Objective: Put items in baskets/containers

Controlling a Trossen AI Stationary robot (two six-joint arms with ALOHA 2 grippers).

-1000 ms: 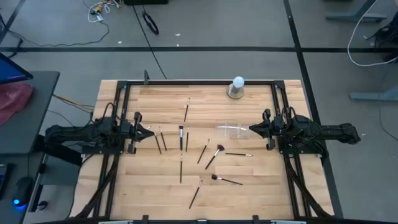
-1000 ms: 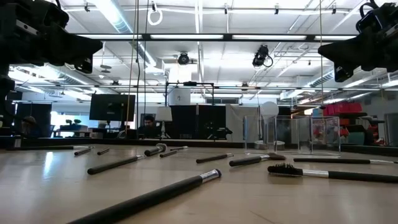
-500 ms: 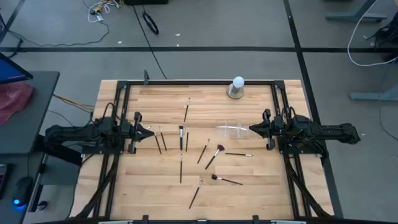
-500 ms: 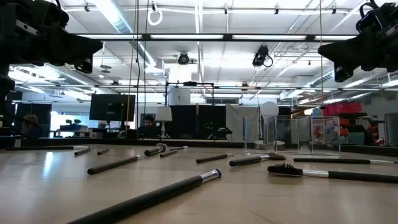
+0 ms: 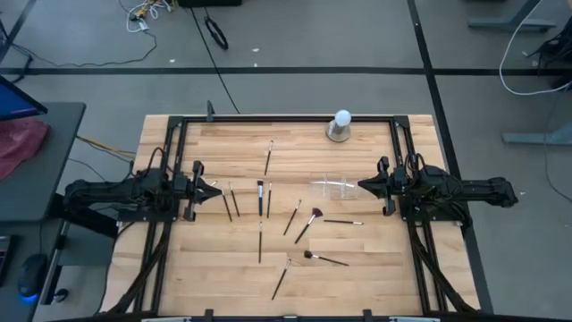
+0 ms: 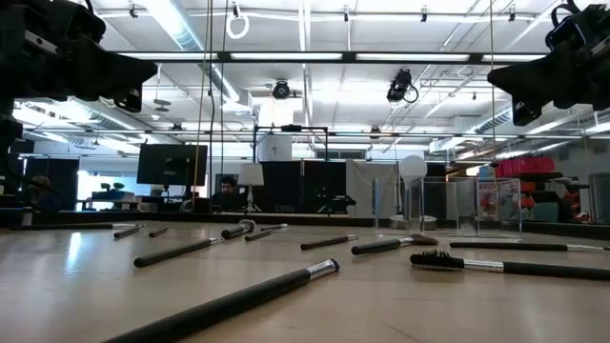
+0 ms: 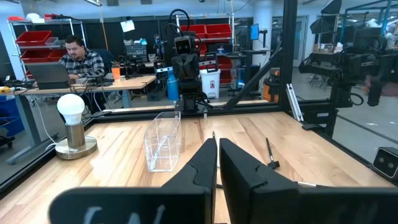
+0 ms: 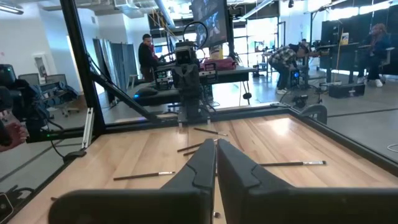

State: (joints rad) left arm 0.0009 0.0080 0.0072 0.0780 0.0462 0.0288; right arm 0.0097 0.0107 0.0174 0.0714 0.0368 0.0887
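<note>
Several thin makeup brushes (image 5: 260,199) lie flat and scattered on the middle of the wooden table (image 5: 206,268). One has a fluffy reddish tip (image 5: 315,214), another lies nearer the front (image 5: 324,259). A small clear holder (image 5: 329,187) stands on the table right of centre, also seen in the left wrist view as the clear holder (image 7: 163,140). My left gripper (image 5: 214,190) hangs shut above the table's left side and points level toward the brushes. My right gripper (image 5: 362,186) hangs shut just right of the holder. Neither touches anything.
A white ball on a grey round base (image 5: 340,125) stands at the far edge, right of centre. A black frame rail (image 5: 286,117) runs round the table. Bare wood lies along the near edge. People sit and stand at desks in the room beyond.
</note>
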